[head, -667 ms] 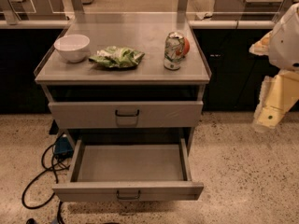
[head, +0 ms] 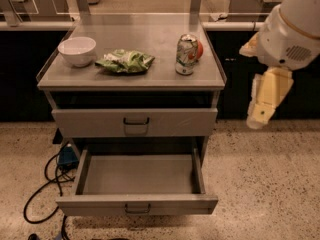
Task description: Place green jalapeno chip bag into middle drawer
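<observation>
1. Beside the grey metal cabinet's right edge, the cream-coloured two-finger gripper [head: 264,101] hangs pointing down above the surface's level. It has drifted a little leftward toward the cabinet since a moment ago. It holds nothing, and it is spread.
2. Nothing else has shifted. The crumpled, shiny green jalapeno chip bag [head: 125,61] lies flat on the grey metal surface [head: 150,31], as before. It sits between the round white bowl [head: 77,50] on its left and the upright silver-green soda can [head: 187,54] on its right, apart from both.
3. The wide, shallow grey middle drawer [head: 137,176] remains pulled fully out and shows a bare floor. The like drawer front above it [head: 170,122] stays closed.
4. My reading: the task is at its approach stage, with the drawer ready and the bag ungrasped. The small sideways move looks like the start of a reach.
5. Next, the gripper likely has to cross past the can. Knocking that can over is the main risk.
</observation>
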